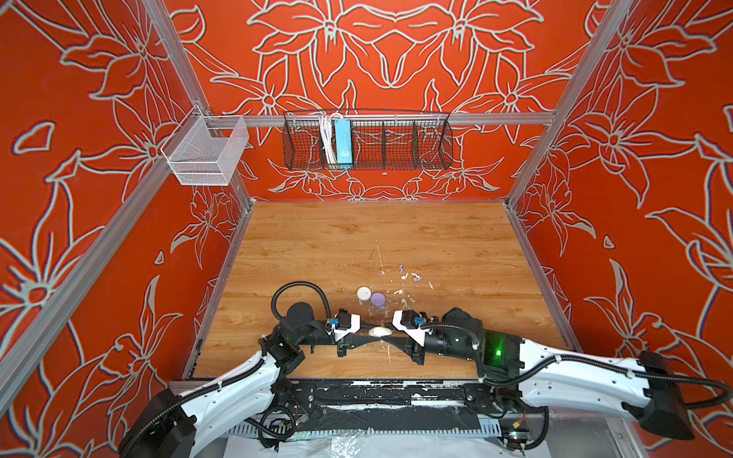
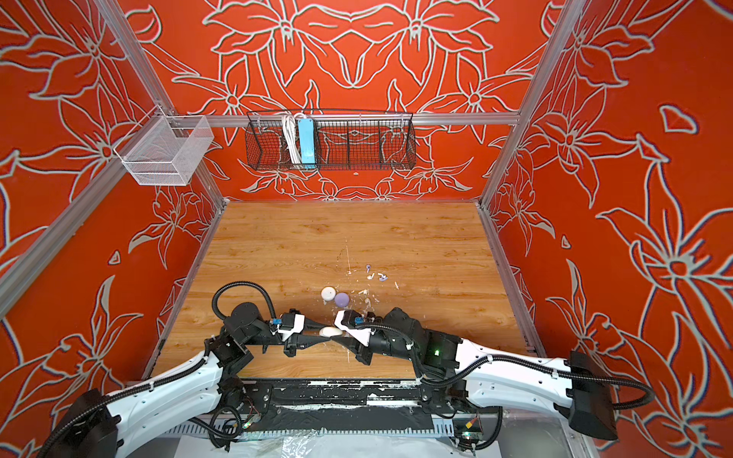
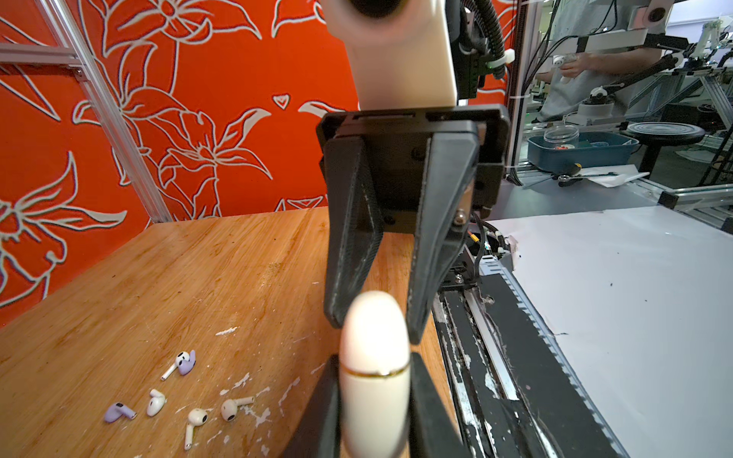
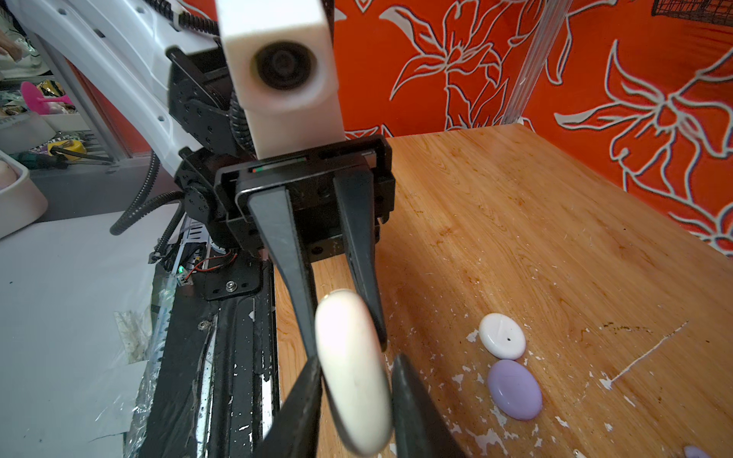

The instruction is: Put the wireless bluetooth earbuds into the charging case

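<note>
Gripped over the bench (image 1: 357, 238) only by narrow tips, the smooth cream case (image 1: 378, 331) could twist or pop free if its halves are pulled unevenly. The left arm (image 1: 234, 380) and right arm (image 1: 575, 376) lie low, wrists turned inward, tips meeting. The left fingers (image 3: 321, 416) clamp one half and the right fingers (image 3: 349, 257) pinch the other. The earbuds (image 3: 194, 420) lie loose beyond the right fingers, uninserted.

Tops overhead; wrists close, opposed, sharing case (image 3: 375, 396).

charging case (image 1: 379, 331) between left gripper (image 1: 369, 332), right gripper (image 1: 391, 334) | earbuds (image 1: 415, 276) on table (image 1: 357, 246)
</note>
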`<state>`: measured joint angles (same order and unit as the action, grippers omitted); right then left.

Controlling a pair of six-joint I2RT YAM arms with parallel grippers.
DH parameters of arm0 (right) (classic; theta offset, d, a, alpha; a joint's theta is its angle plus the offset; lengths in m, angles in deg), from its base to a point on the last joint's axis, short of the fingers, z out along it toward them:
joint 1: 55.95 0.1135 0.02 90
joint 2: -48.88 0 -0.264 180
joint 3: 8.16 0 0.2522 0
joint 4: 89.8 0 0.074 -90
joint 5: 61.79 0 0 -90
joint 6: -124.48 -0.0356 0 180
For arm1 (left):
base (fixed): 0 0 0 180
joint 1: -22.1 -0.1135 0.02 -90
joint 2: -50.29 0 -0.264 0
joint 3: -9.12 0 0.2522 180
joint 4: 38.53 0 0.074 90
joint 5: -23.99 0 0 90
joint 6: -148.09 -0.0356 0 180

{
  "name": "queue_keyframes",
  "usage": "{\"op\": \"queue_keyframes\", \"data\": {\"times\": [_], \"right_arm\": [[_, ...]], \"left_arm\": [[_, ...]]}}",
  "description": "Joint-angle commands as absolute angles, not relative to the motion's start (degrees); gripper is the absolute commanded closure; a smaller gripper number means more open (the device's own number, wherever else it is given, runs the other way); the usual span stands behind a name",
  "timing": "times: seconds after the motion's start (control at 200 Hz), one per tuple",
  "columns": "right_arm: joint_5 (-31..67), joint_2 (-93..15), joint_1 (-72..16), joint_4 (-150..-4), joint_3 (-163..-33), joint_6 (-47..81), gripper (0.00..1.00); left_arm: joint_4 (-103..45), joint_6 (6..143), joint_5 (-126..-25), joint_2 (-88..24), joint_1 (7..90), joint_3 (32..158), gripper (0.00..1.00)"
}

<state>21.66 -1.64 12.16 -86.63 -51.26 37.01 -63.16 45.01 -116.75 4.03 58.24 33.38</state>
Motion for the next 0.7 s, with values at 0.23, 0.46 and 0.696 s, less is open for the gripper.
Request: {"op": "queue_keyframes", "data": {"times": [0.23,0.46,0.696], "right_arm": [[24.26,-0.19,12.04,-87.77,-49.71,36.47,0.77],[27.58,0.87,11.99,-88.08,-49.07,35.50,0.78],[30.53,0.88,12.00,-88.35,-49.12,34.62,0.66]], "left_arm": [[-64.62,43.07,-119.99,4.58,59.55,35.22,1.00],[-64.39,42.59,-120.64,4.67,59.81,35.27,1.00],[-64.17,42.18,-121.50,4.62,60.07,35.49,1.00]]}}
